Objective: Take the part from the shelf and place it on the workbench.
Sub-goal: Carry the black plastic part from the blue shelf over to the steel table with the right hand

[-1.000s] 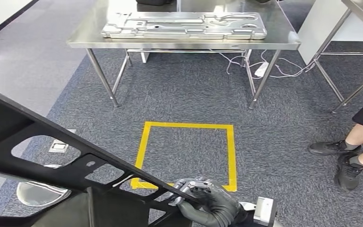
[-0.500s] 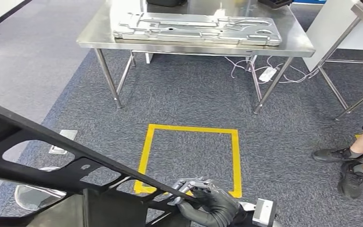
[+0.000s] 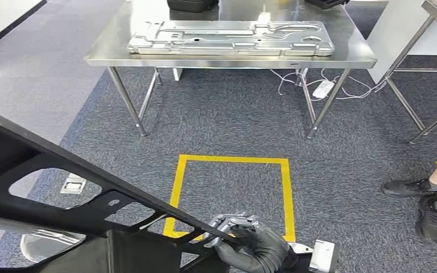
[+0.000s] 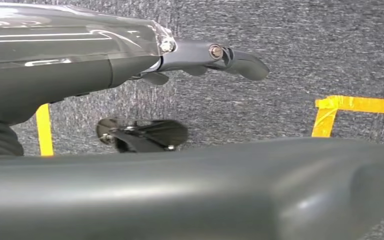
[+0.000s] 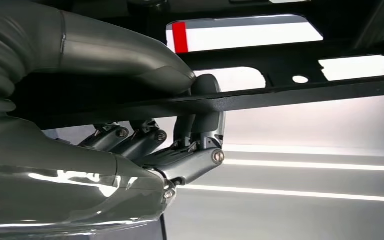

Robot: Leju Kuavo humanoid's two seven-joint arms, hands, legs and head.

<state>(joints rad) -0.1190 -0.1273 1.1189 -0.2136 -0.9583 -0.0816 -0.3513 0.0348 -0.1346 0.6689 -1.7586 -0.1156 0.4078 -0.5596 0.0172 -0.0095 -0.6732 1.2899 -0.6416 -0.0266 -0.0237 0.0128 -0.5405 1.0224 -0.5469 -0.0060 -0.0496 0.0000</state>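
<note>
My right hand (image 3: 250, 245) clamps the black cut-out panel (image 3: 62, 187) by its edge, carried tilted toward the steel workbench (image 3: 227, 57); left hand's (image 4: 190, 195) grip I cannot tell.

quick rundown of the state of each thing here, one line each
black part: carried off the floor, tilted, gripped at its edge
right hand: fingers wrapped around the black part's edge bar
left hand: fingers extended over the carpet, contact with the part cannot be told
silver metal panel: lying flat on the workbench
workbench: standing ahead, beyond the yellow square
yellow tape square: stuck to the carpet, nothing inside it
</note>
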